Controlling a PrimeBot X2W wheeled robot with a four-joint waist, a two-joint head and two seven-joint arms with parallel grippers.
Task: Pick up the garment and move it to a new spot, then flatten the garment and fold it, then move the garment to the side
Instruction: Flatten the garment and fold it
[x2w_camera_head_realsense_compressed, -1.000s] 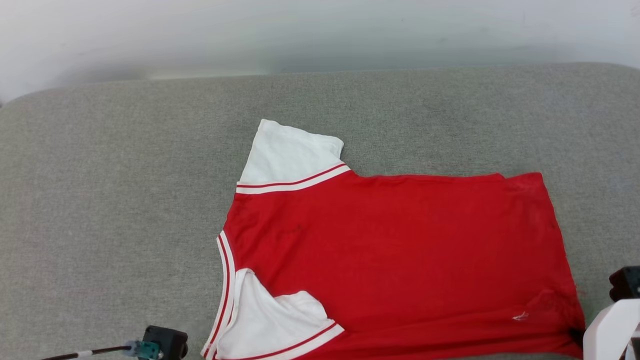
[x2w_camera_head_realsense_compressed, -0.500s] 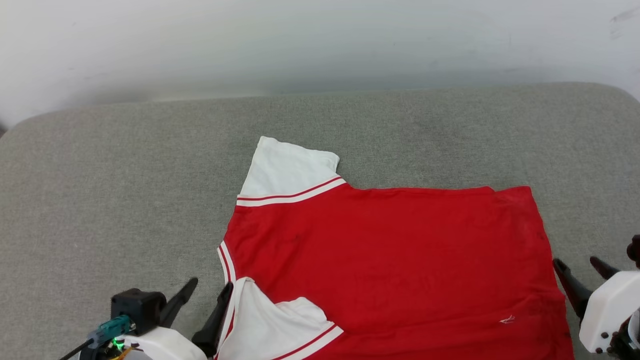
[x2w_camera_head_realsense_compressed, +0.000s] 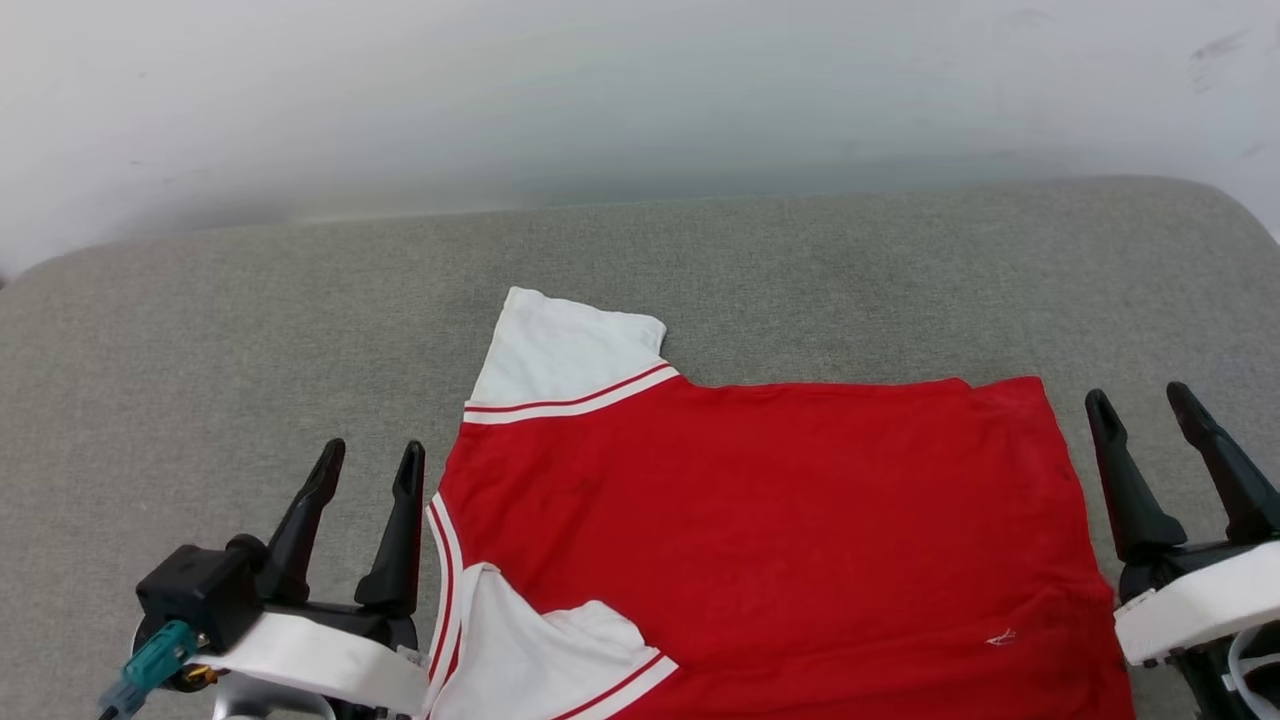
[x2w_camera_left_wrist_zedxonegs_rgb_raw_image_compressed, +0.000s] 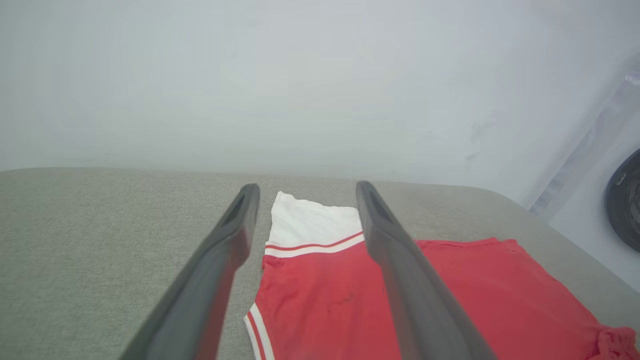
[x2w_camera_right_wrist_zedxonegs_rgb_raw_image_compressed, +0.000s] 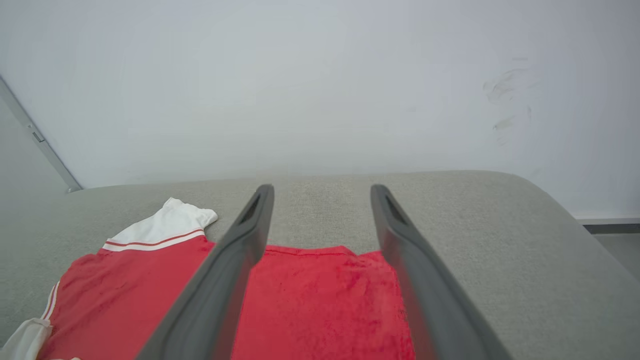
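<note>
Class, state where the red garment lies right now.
In the head view the garment lies spread on the grey fabric surface, lower middle, between the left gripper and the right gripper.

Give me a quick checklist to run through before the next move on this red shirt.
1. Left claw open, empty: ok.
2. Right claw open, empty: ok.
3. Garment not pinched by either claw: ok.
4. Far sleeve spread flat: ok.
5. Near sleeve spread flat: not ok, folded onto the red cloth.
6. Garment's near edge flat: cannot tell, cut off in the head view.
</note>
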